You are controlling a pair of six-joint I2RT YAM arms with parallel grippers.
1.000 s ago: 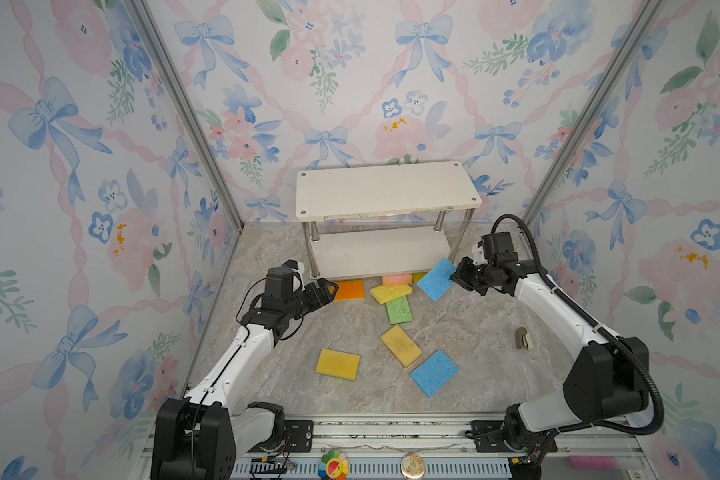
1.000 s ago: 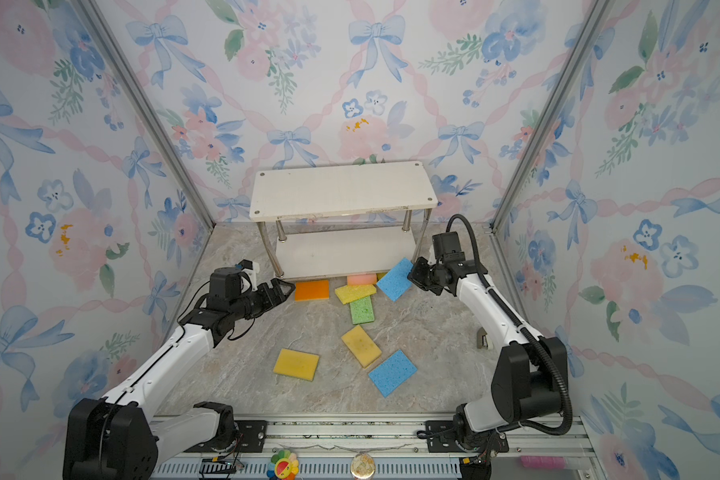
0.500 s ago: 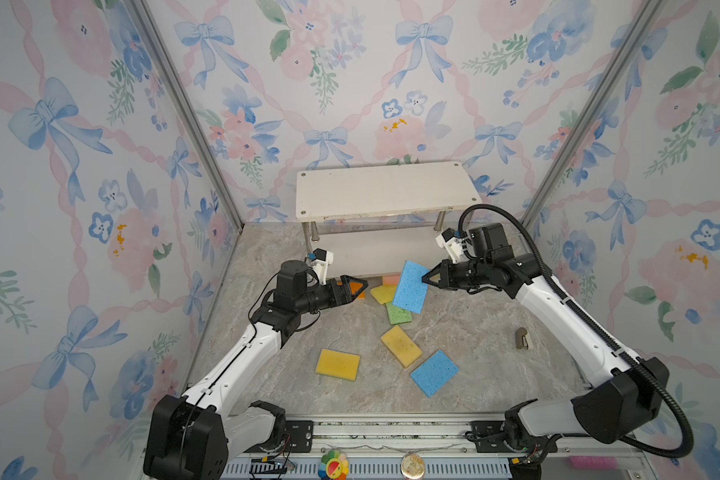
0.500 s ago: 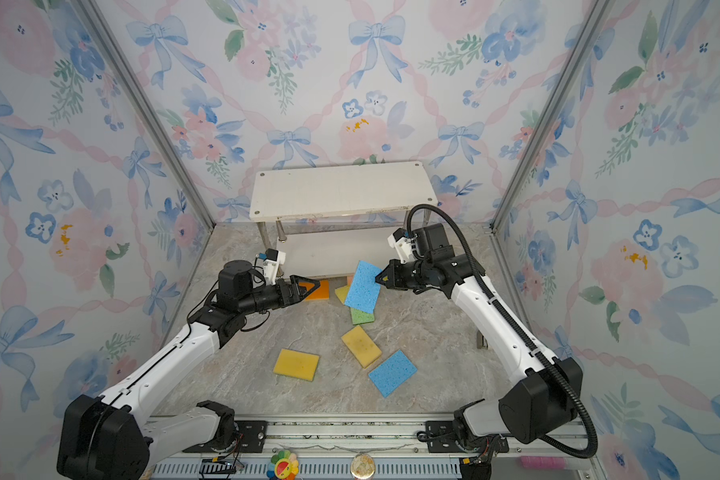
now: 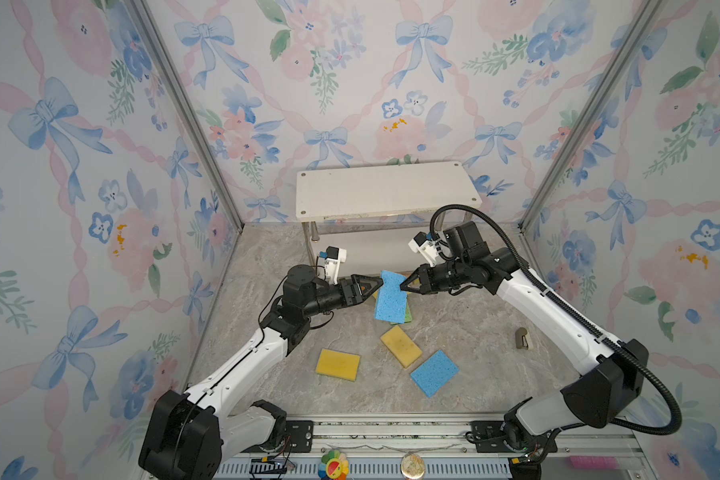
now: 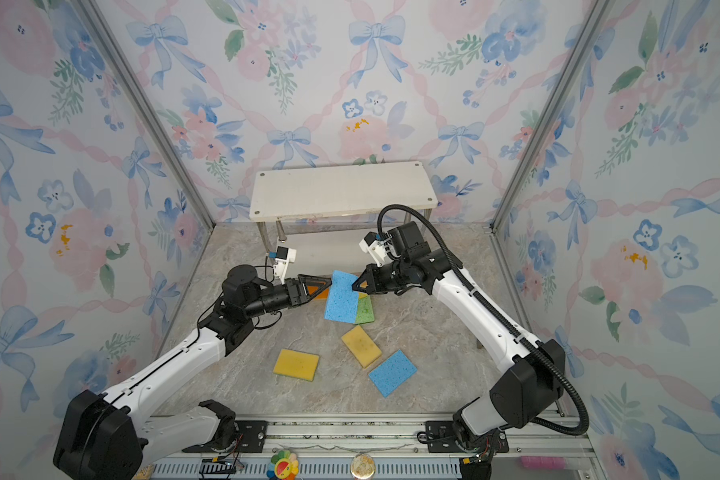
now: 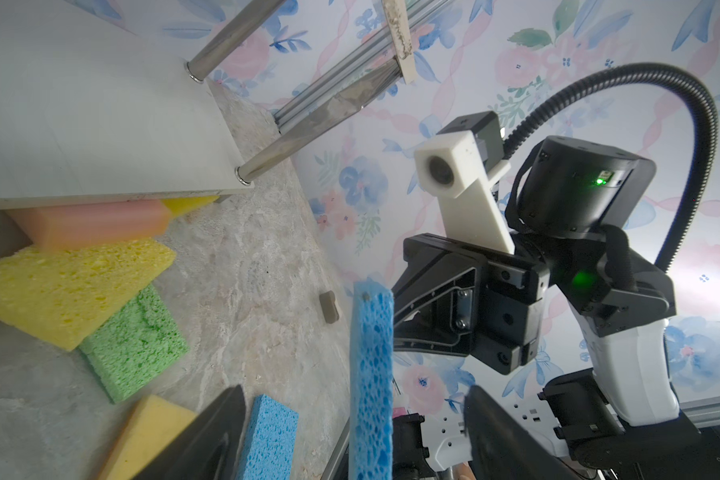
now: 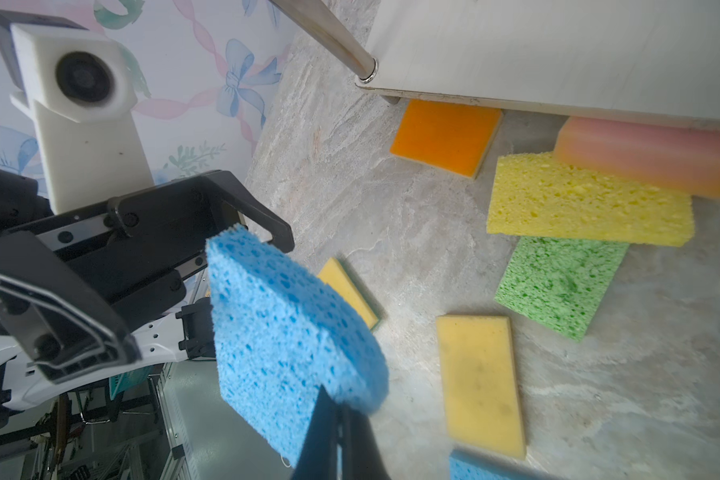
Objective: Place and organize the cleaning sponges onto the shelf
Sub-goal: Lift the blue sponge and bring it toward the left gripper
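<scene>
The right gripper (image 5: 405,286) is clamped on one edge of a blue sponge (image 5: 390,297) and holds it upright in the air, in front of the shelf (image 5: 387,189). The left gripper (image 5: 376,284) stands wide, its fingers (image 7: 221,432) either side of the sponge's opposite edge with a gap on each side. Below, a green sponge (image 6: 366,311), a yellow sponge (image 5: 337,364), a tan-yellow sponge (image 5: 400,345) and a second blue sponge (image 5: 434,372) lie on the marbled tabletop (image 5: 483,332).

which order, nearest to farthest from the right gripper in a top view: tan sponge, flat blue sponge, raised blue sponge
1. raised blue sponge, pinched in the right gripper itself
2. tan sponge, lying flat, toward the front from the gripper
3. flat blue sponge, farther to the front, slightly right
</scene>
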